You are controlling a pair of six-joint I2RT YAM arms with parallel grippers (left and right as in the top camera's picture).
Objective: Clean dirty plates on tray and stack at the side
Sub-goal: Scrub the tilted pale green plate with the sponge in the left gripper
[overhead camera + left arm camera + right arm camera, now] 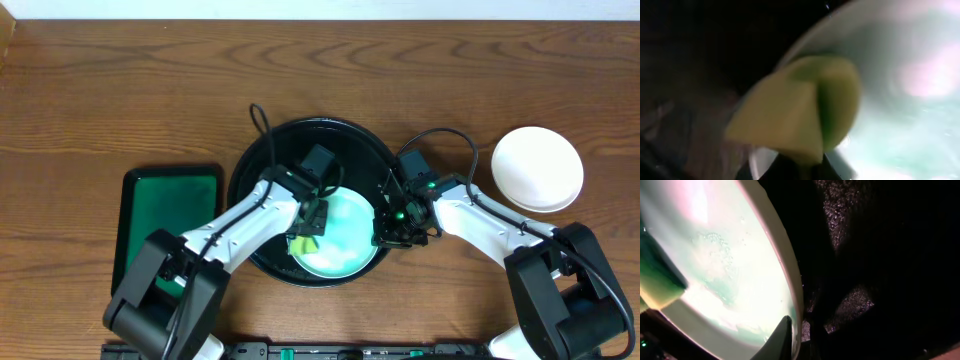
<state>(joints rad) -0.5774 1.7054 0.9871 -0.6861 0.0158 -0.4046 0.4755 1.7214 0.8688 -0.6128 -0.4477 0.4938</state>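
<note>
Mid-clean: left gripper (307,233) clamped on yellow-green sponge (805,107), pressed to mint plate (345,240) on black tray (300,135). Right gripper (393,228) pinches plate's right rim. White plate (537,168) sits aside on surface (120,90), apparently done. Mint plate not yet wiped or stacked.

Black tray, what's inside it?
One pale mint plate lies in the black tray, a yellow-green sponge on its left edge. The robot arms cover part of the tray; whatever lies under them or the plate is hidden.

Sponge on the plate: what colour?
Sponge: yellow with a green side; clearest in left wrist view.
</note>
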